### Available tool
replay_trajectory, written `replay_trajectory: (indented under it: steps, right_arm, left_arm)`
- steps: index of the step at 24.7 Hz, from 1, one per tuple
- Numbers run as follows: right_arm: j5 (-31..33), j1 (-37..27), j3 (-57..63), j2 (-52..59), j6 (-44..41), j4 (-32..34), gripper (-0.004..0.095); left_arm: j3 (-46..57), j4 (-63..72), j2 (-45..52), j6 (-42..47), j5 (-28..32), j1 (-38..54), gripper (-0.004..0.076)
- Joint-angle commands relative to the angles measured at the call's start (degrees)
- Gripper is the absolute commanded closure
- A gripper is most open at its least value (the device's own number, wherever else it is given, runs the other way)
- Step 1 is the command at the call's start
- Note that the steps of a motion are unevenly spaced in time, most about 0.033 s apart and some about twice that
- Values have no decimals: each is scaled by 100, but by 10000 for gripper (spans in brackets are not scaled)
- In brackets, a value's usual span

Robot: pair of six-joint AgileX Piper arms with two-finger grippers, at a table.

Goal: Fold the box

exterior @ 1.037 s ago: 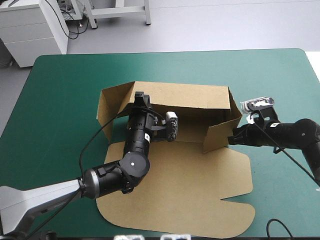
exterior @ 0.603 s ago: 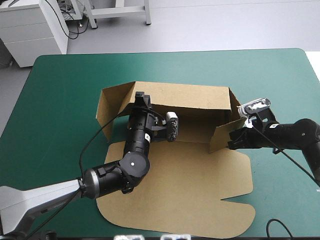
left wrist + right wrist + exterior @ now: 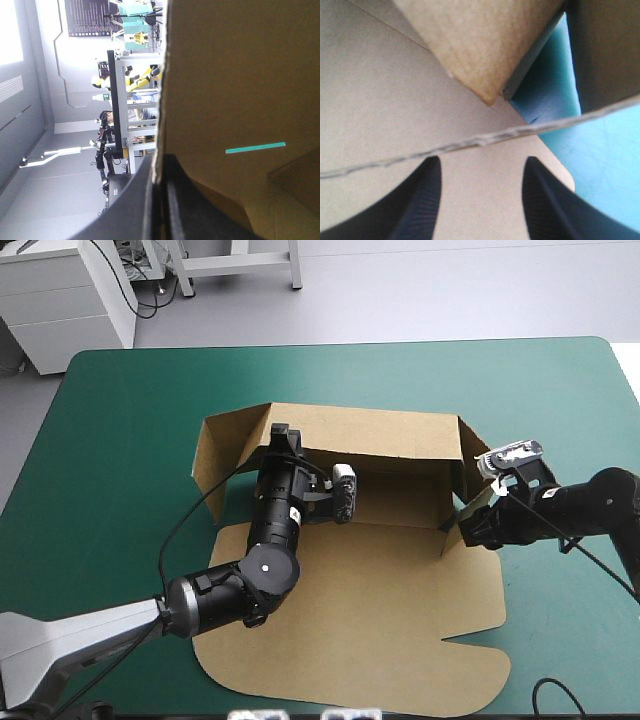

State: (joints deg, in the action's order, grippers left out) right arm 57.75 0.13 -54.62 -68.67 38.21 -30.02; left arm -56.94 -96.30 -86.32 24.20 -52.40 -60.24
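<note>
— Left gripper (image 3: pixel 161 172) first: what has it got?

— It is clamped on the box (image 3: pixel 380 580), at the top edge of the back wall (image 3: pixel 380 435). In its wrist view the board's edge runs between the two black fingers, which are all but together.

— And where does the box lie?

— In the middle of the desk (image 3: pixel 130 440). The back wall and the left side wall (image 3: pixel 210 465) are raised, and the lid (image 3: pixel 350 640) is flat toward the near edge.

— The other arm?

— The right gripper (image 3: pixel 468 523) sits low at the box's right end, fingers apart and grasping nothing. Its wrist view shows a board edge crossing just ahead of them, with the side flap (image 3: pixel 470 45) angled inward beyond.

— So how is the step done well?

— I judge the step to be swinging that flap outward, to the right. The left gripper should act as an anchor, holding the wall upright without pulling. The right should press with the flat of a finger, low and near the crease, and slowly, so the board bends at the score rather than mid-panel. Pushed too high or too fast, the box could tip or slide on the teal-green cover.
</note>
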Motion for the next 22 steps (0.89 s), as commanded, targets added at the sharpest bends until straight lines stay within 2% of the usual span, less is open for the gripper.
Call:
replay_trajectory:
  steps: [1, 3, 7, 9, 14, 18, 22]
  right_arm:
    - [145, -39, -266, 147, -178, -114, 868]
    - [342, -39, -338, 147, -518, -72, 922]
    - [1150, -39, -1061, 183, -760, -209, 927]
    - [1221, -39, -1743, 223, -1021, -198, 927]
    - [776, -39, -2962, 74, -1342, 139, 927]
    - [443, -39, -3777, -387, -1800, 819, 927]
    - [407, -39, -4382, -1050, -2245, 1523, 927]
  left_arm:
    - [-207, -773, 206, 75, -210, -13, 731]
    - [-207, -773, 206, 75, -210, -13, 731]
    - [-207, -773, 206, 89, -210, -13, 731]
    - [-207, -773, 206, 89, -176, -13, 731]
    - [-207, -773, 206, 89, -117, -13, 731]
    - [-196, -773, 206, 89, -117, -13, 731]
    - [-184, -773, 206, 89, -117, -13, 731]
